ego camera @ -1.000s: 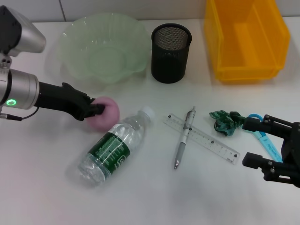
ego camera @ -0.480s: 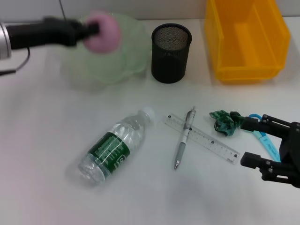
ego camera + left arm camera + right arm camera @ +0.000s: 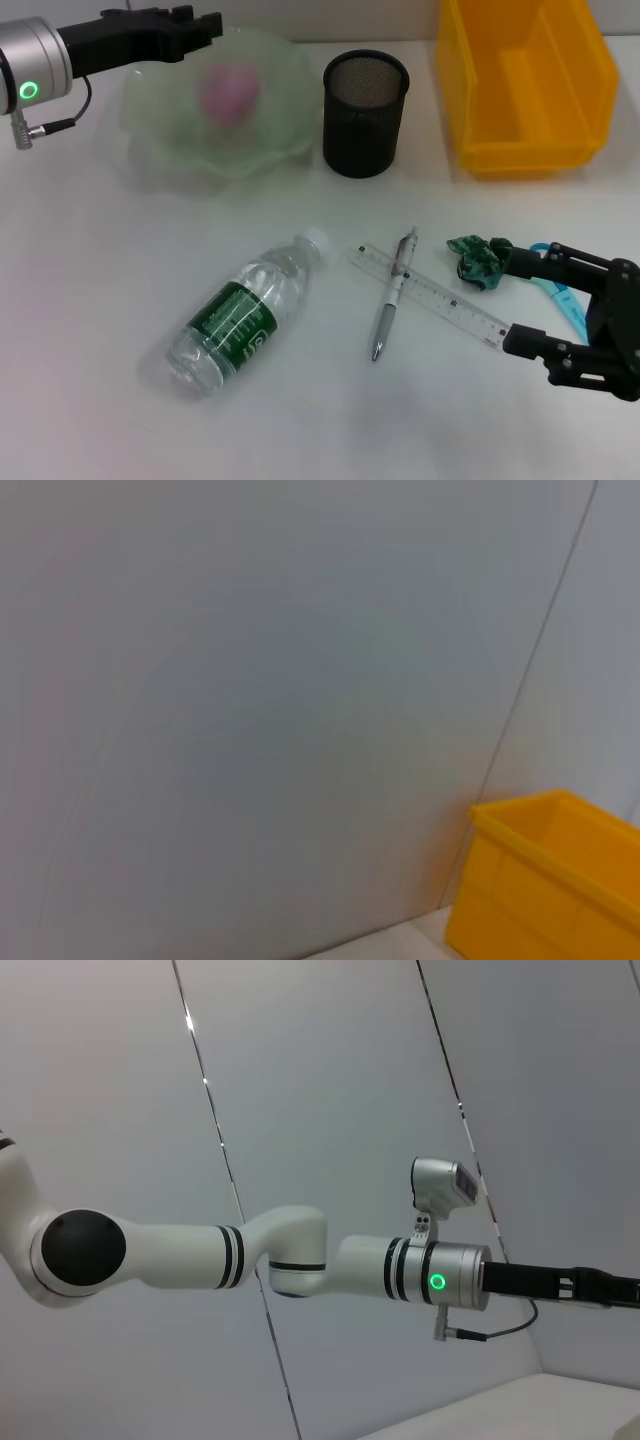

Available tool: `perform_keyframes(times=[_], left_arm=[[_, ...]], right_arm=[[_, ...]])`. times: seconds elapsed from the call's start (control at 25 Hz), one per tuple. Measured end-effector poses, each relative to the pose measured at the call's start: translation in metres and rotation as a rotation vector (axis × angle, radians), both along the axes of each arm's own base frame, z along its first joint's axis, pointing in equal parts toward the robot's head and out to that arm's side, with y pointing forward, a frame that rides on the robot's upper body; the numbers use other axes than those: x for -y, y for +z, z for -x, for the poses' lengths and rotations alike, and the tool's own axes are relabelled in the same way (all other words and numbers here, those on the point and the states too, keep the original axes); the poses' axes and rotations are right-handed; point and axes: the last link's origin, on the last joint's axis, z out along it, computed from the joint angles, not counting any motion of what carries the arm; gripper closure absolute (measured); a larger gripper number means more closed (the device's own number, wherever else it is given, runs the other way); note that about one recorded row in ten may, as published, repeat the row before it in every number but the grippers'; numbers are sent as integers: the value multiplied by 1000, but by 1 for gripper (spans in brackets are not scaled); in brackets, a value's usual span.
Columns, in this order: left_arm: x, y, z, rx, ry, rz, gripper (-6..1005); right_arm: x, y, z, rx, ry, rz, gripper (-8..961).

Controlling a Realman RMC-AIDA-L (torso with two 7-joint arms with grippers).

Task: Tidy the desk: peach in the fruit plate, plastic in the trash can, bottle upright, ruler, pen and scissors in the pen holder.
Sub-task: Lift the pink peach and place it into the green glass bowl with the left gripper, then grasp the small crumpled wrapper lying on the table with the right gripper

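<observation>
The peach (image 3: pixel 229 92) lies in the fruit plate (image 3: pixel 160 75), so that part looks done. The left gripper (image 3: pixel 200 20), spread and empty, hangs over the plate's far rim. The right gripper (image 3: pixel 520 300), spread wide, hovers above the bench beside the crumpled plastic (image 3: pixel 477 260), well placed to take it.
</observation>
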Motion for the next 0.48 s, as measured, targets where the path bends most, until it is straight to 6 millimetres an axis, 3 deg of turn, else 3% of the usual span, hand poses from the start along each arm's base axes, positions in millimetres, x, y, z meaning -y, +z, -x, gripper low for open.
perform_keyframes(times=[0.24, 0.36, 0.48], left_arm=[[5, 0, 6, 28, 10, -15, 501], [26, 4, 6, 106, -80, 25, 374], [36, 5, 4, 128, -133, 51, 316]], right_arm=[[0, 0, 0, 0, 1, 0, 179], [-2, 1, 1, -5, -5, -1, 178], [-7, 5, -1, -16, -45, -14, 178]])
